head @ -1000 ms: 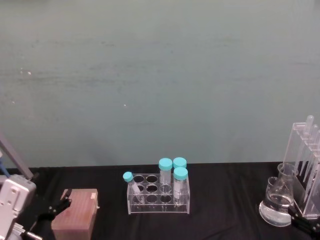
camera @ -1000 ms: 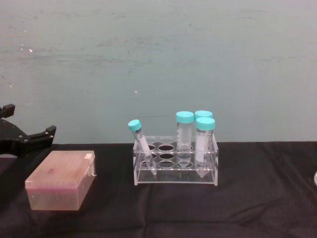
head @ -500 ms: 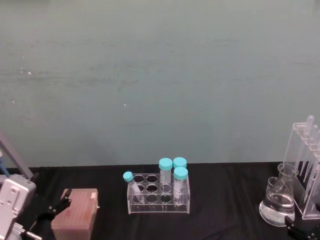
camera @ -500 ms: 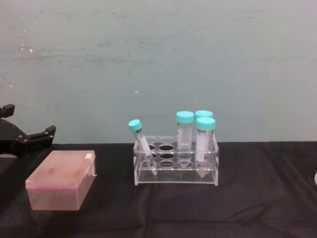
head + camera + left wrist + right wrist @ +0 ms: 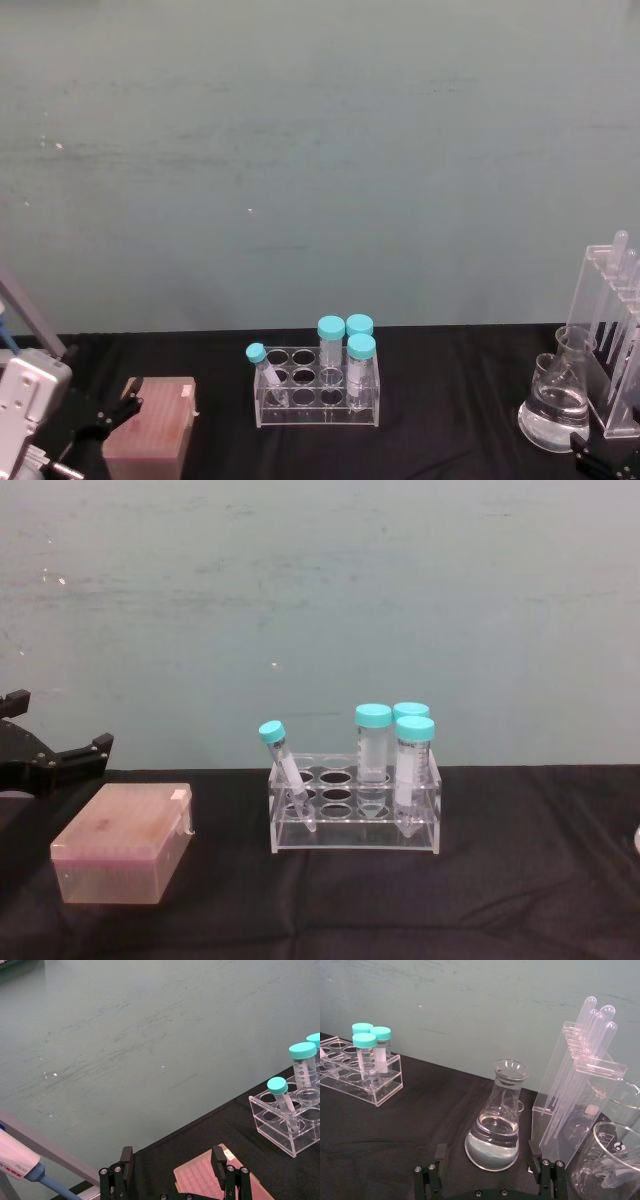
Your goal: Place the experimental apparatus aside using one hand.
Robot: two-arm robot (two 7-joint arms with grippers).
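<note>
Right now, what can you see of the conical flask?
The conical flask is clear glass with a wide round base, a narrow neck and a flared open rim. It stands upright on the black cloth at the table's right end, about half full of clear liquid. The tall acrylic tube rack stands close beside it. Nothing grips it; the right gripper sits open just in front.

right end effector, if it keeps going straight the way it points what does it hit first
Most likely the conical flask, centred between the open right end effector fingers; the tall tube rack stands beside that line. Depth is uncertain.
</note>
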